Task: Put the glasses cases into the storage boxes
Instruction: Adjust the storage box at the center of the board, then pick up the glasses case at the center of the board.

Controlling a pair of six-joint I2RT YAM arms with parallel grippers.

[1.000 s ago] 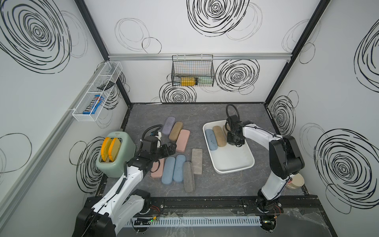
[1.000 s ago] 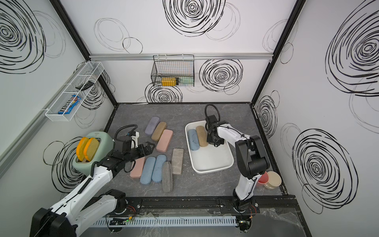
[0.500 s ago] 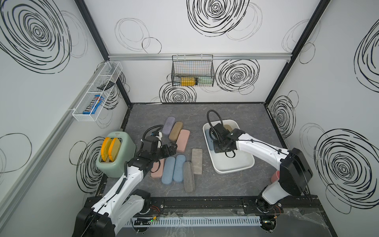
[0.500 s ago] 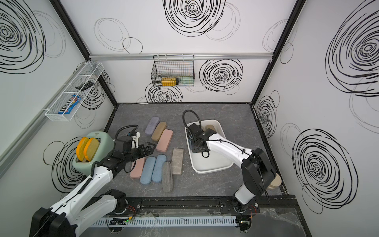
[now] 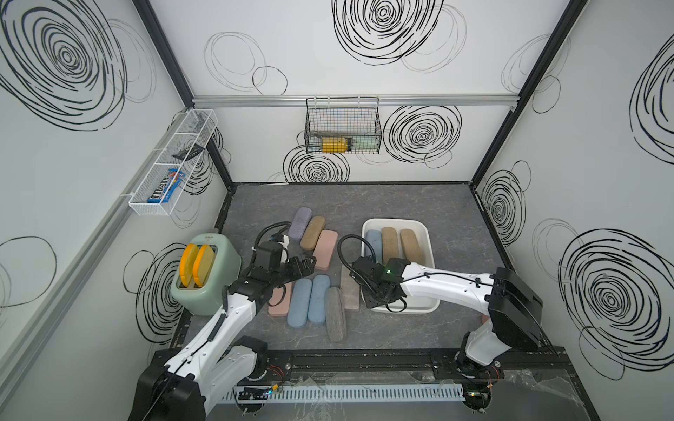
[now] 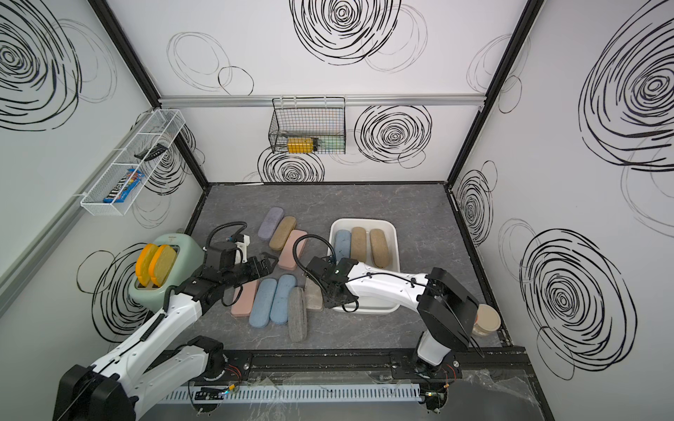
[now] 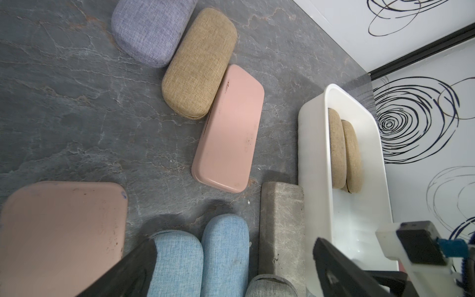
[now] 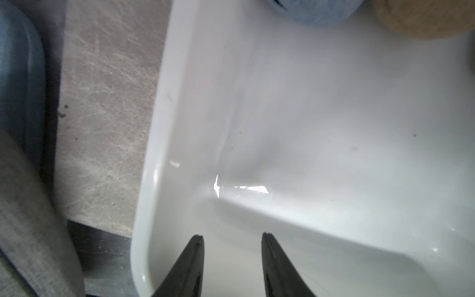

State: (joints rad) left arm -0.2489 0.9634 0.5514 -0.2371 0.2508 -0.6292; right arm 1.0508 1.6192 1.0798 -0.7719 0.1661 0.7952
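Observation:
The white storage box [image 5: 430, 233] holds a blue case [image 5: 374, 240] and two tan cases [image 5: 389, 240] side by side at its far end. Left of it on the table lie several glasses cases: lilac [image 5: 299, 222], tan [image 5: 313, 231], pink [image 5: 325, 248], two blue [image 5: 308, 302], grey fabric [image 5: 334, 319] and marbled grey [image 5: 351, 295]. My left gripper [image 7: 234, 270] hangs open above the blue pair, holding nothing. My right gripper [image 8: 232, 235] is over the box's near left corner [image 8: 164, 128], jaws narrowly apart and empty.
A green toaster [image 5: 204, 277] with yellow slices stands at the near left. A black wire basket [image 5: 343, 127] hangs on the back wall and a white mesh rack [image 5: 171, 164] on the left wall. A round tan tub [image 6: 487, 320] sits behind the right arm's base.
My right arm has swung from the box's far end back to its near left corner, and its jaws have parted. The left arm has barely moved.

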